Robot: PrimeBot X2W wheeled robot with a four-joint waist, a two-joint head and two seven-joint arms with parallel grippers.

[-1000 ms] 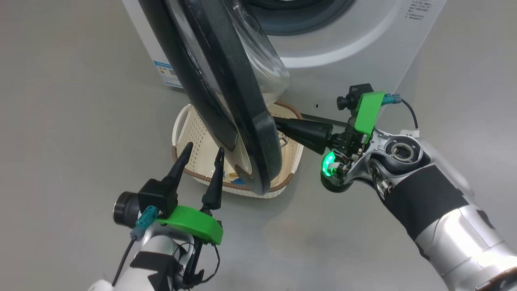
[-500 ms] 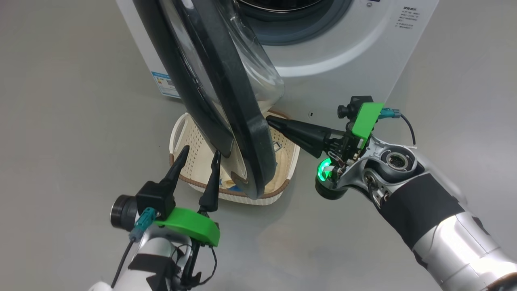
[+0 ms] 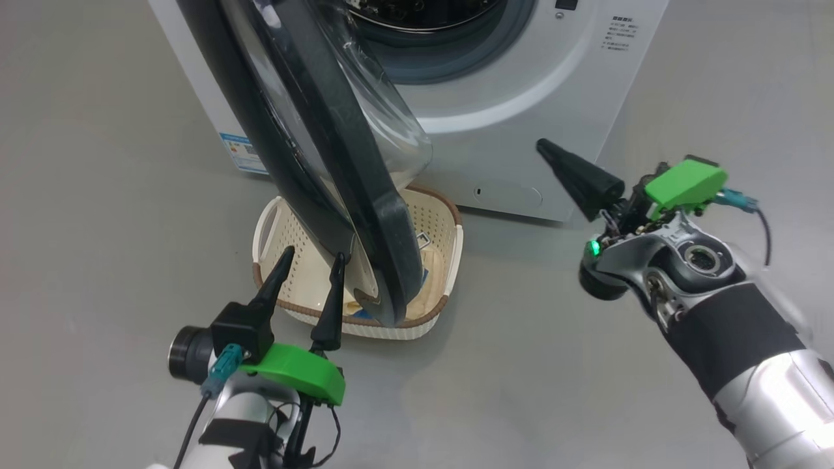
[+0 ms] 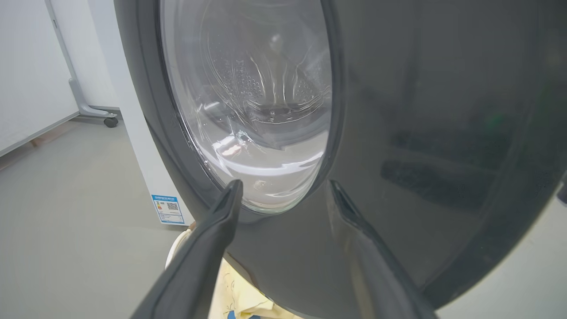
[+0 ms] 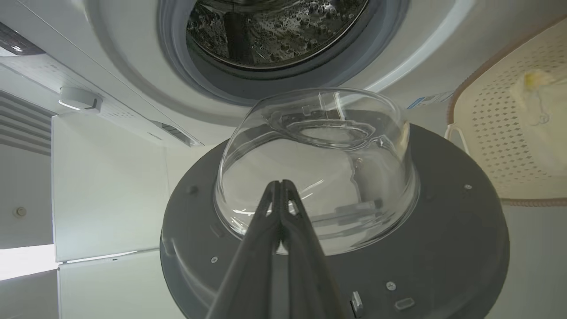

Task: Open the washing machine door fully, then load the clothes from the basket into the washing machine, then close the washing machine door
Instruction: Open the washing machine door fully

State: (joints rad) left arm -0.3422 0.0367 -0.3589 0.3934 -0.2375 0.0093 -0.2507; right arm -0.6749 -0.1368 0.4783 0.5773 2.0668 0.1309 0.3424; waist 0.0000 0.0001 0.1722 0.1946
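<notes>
Plain grey floor (image 3: 98, 163); far off, a white panel (image 4: 26, 66) beside a grey castered leg (image 4: 95, 111).

I see silver arms (image 3: 775, 387) with black bands (image 3: 723, 326), green mounts (image 3: 293, 372) at both wrists, teal cable plugs (image 3: 225, 365), tapering black fingers (image 3: 273, 283), and a green light (image 3: 591, 247) by my right wrist.

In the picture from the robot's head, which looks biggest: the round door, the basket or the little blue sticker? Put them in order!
1. washing machine door, though it stands nearest the camera.
2. basket, partly hidden behind the door.
3. blue sticker.
</notes>
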